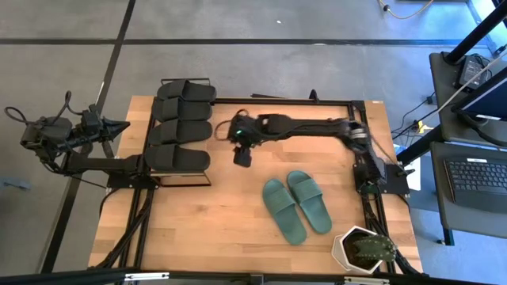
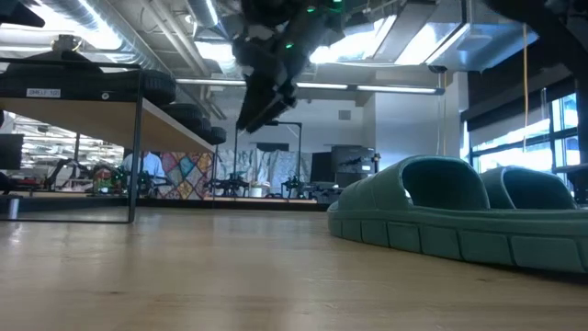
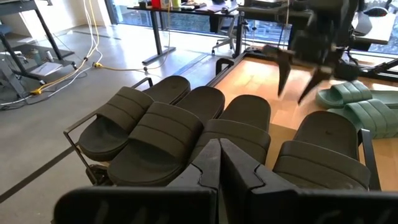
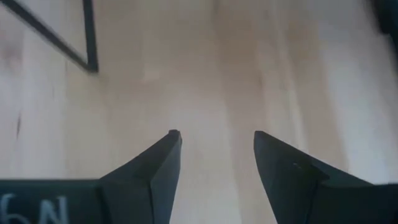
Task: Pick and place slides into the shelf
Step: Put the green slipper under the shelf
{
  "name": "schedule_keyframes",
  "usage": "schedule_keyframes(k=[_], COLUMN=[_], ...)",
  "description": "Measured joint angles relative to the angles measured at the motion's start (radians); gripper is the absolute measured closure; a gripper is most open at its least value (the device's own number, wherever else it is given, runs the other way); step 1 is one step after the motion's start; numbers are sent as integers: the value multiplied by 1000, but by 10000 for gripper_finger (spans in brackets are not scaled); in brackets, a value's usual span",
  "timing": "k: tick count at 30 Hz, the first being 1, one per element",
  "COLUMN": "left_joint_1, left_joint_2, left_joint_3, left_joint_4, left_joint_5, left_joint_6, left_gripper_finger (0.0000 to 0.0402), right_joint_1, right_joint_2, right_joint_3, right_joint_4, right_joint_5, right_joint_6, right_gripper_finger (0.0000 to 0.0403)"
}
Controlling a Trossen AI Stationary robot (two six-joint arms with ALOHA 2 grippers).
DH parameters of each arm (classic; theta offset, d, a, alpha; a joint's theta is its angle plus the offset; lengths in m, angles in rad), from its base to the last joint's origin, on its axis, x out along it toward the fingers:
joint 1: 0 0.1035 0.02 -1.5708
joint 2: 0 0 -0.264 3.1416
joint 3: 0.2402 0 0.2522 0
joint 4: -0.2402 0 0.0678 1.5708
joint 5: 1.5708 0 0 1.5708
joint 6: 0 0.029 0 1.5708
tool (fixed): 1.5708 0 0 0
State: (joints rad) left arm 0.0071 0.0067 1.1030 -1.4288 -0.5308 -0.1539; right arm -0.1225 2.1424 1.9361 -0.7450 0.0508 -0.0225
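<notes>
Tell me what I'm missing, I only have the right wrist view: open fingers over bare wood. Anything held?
Observer: No. The right gripper is open and empty, hanging above the table between the shelf and the teal slides.
Operator: How many slides are on the shelf?
Observer: Four black slides, side by side on top.
Operator: The teal ones?
Observer: Both lie on the table, next to each other, near a potted plant.
Operator: Left arm?
Observer: Its left gripper is shut, parked behind the shelf at the table's left edge.
</notes>
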Motion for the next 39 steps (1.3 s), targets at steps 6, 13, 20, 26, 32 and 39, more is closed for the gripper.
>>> schedule_keyframes(k=[6, 13, 20, 26, 32, 39], left_joint_1=[0, 0, 0, 0, 0, 0], left_joint_2=[0, 0, 0, 0, 0, 0], left_joint_3=[0, 0, 0, 0, 0, 0], left_joint_4=[0, 0, 1, 1, 2, 2], left_joint_5=[-1, -4, -5, -5, -5, -5], left_joint_6=[0, 7, 6, 6, 0, 0], left_gripper_finger=[401, 401, 401, 401, 401, 401], right_joint_1=[-4, 103, 319, 516, 717, 860], right_joint_2=[-292, -581, -739, -764, -725, -621], right_joint_3=[-406, -722, -795, -795, -795, -795], right_joint_4=[285, 320, 104, -47, -148, -268], right_joint_5=[0, 0, -1, 89, 330, 457], right_joint_6=[108, 220, 281, 380, 543, 743], right_gripper_finger=[201, 201, 201, 201, 201, 201])
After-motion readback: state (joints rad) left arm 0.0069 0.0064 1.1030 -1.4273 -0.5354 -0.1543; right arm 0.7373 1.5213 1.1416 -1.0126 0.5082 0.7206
